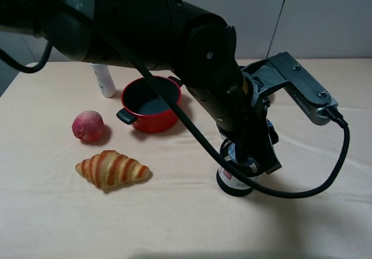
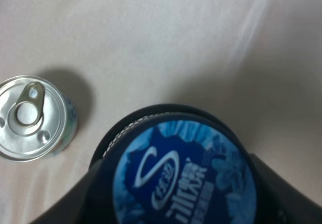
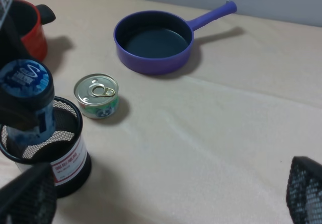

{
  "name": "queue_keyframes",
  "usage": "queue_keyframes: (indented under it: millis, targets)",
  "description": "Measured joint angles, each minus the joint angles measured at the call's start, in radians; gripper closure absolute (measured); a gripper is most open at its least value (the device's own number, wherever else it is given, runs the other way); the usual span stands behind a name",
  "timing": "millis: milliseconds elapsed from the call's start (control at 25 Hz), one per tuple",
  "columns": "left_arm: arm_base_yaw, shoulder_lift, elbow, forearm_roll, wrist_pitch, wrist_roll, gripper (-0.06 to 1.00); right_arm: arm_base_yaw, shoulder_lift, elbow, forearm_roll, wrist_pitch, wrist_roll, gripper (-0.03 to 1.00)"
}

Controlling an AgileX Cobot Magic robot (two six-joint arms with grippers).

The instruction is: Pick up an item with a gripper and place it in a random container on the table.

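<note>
Left gripper (image 1: 245, 154) pinches the jar (image 3: 27, 90), held upright. Its base sits inside the cup (image 3: 68, 163) and its lid stands above the rim. Right gripper (image 3: 166, 199) is spread, empty, beside the cup. Judged next: straight descent, release.

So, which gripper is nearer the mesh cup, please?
Left. The left gripper holds the jar over the mesh cup; the right gripper sits apart beside it.

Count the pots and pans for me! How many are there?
2. A red pot sits behind the croissant, near the white bottle. A purple frying pan lies near the tin can, seen only by the right wrist camera. The big arm could hide others.
</note>
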Motion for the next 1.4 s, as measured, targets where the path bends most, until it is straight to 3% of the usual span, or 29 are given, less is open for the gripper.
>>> queue_keyframes:
  millis: [1400]
  targets:
    - [0.000,0.000,0.000,0.000,-0.022,0.003,0.41,0.000,0.000,0.000,0.000,0.000,0.000,0.27]
